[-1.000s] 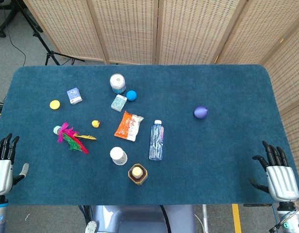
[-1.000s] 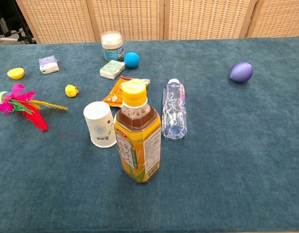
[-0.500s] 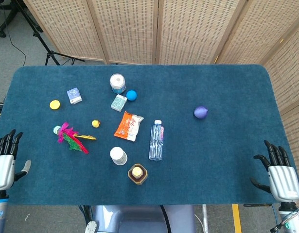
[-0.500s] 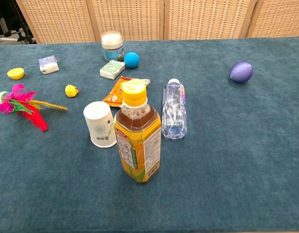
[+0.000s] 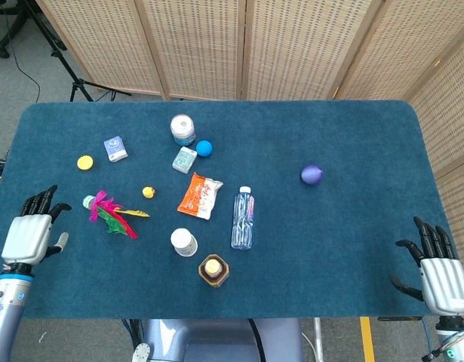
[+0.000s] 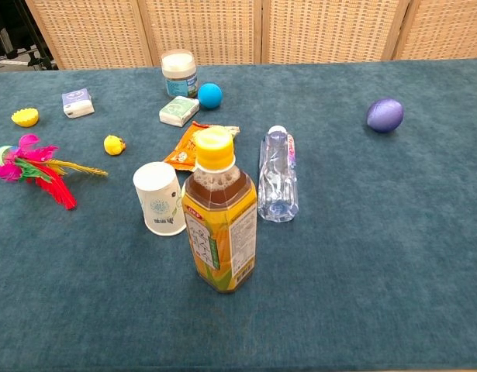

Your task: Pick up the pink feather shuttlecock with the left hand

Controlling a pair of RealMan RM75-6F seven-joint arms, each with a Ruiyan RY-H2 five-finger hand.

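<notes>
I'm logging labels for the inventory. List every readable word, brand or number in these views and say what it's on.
None can be read.
Tea bottle: label print too small and blurred.
Paper cup: a logo and small print, illegible.
Water bottle: label blurred.
Orange snack bag: print unreadable.
Small boxes and jar: markings too small.

The robot's left hand (image 5: 32, 230) hovered empty at the near-left edge, fingers apart and pointing forward, while its right hand (image 5: 440, 274) hung likewise unladen, fingers spread, at the near-right corner.
</notes>
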